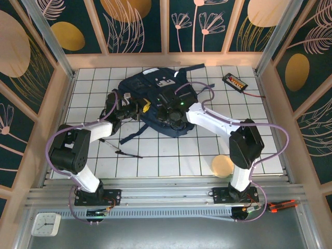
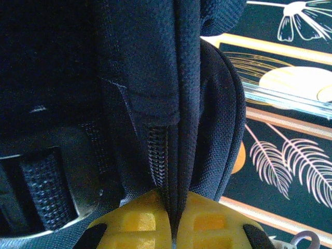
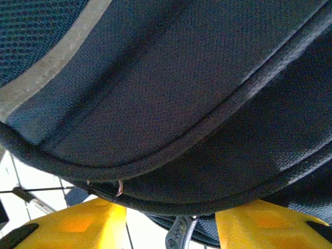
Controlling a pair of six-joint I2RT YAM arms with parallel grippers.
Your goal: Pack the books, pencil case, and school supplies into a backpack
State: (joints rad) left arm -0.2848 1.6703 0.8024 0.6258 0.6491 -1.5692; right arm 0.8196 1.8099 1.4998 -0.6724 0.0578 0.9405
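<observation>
The navy backpack (image 1: 155, 98) lies at the back middle of the tiled table. My left gripper (image 1: 141, 109) is at its left edge. In the left wrist view the yellow fingers (image 2: 129, 225) are shut on a fold of the backpack (image 2: 155, 78) beside its zip teeth. My right gripper (image 1: 168, 111) is over the pack's near side. Its yellow fingers (image 3: 88, 223) stand apart under the backpack's rim (image 3: 171, 104), and a metal zip pull (image 3: 181, 236) hangs between them, touching neither. A thin black pen (image 1: 127, 153) lies on the tiles near the left arm. The books and pencil case are out of view.
A round tan disc (image 1: 222, 166) lies near the right arm's base. A black device with orange buttons (image 1: 234, 82) sits at the back right, its cable trailing right. Dark straps (image 1: 132, 136) spill from the backpack towards the front. Patterned walls enclose the table.
</observation>
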